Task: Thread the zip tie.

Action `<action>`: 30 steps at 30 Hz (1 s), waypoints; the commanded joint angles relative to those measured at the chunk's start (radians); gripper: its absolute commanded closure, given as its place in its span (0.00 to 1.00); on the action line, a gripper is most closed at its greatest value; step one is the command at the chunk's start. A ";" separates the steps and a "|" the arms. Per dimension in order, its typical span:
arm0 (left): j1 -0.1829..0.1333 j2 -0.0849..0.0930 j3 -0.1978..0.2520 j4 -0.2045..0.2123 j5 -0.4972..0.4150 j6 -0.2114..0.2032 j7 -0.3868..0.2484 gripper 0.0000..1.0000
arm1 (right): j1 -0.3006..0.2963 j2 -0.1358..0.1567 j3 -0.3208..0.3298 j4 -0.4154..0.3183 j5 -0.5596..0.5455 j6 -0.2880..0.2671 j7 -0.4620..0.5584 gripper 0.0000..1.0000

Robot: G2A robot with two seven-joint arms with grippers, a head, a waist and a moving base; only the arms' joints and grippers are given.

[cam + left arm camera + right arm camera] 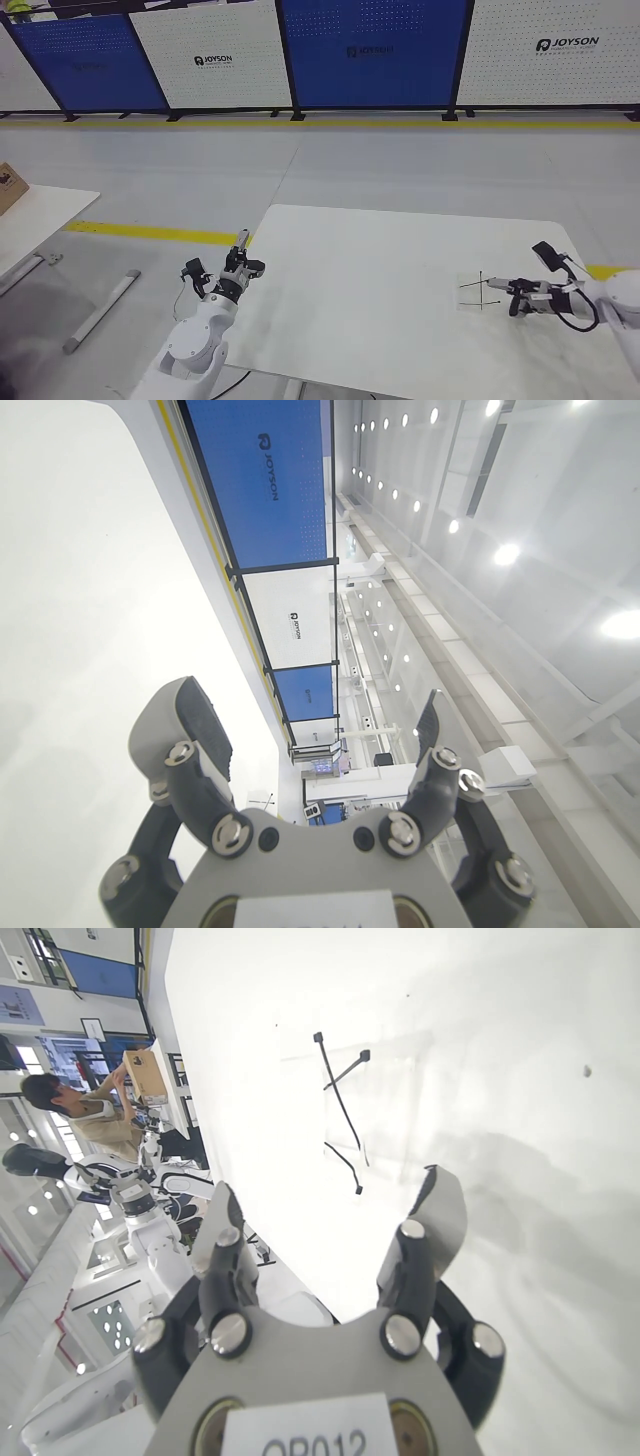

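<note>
Three black zip ties lie loose near the right end of the white table: a long one, a short one crossing it, and a curved one nearest the fingers. In the top view the zip ties are thin dark lines. My right gripper hovers open just short of them, holding nothing; the top view places the right gripper beside the ties. My left gripper is open and empty at the table's left edge, far from the ties. The left gripper points away from me.
A faint clear rectangular sheet lies under the ties. A second white table with a cardboard box stands to the left. Blue and white partition panels line the back. A grey bar lies on the floor.
</note>
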State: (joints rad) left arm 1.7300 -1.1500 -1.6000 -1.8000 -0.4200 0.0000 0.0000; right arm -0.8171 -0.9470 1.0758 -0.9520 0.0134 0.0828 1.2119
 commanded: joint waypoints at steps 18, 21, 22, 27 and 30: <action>0.000 0.000 0.000 0.000 0.000 0.000 0.000 0.00 | 0.032 -0.009 -0.037 0.038 -0.044 0.035 0.020 0.70; 0.000 0.000 0.000 0.000 0.000 0.000 0.000 0.00 | 0.036 -0.010 -0.040 0.042 -0.046 0.035 0.024 0.69; 0.000 0.000 0.000 0.000 0.000 0.000 0.000 0.00 | 0.037 -0.010 -0.041 0.043 -0.047 0.035 0.025 0.70; 0.000 0.000 0.000 0.000 0.000 0.000 0.000 0.00 | 0.040 -0.012 -0.046 0.040 -0.058 0.039 0.019 0.76; 0.000 0.000 0.000 0.000 0.000 0.000 0.000 0.00 | 0.041 -0.012 -0.046 0.038 -0.059 0.042 0.019 0.80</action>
State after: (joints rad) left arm 1.7300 -1.1500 -1.6000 -1.8000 -0.4200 0.0000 0.0000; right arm -0.7765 -0.9590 1.0291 -0.9138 -0.0454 0.1241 1.2307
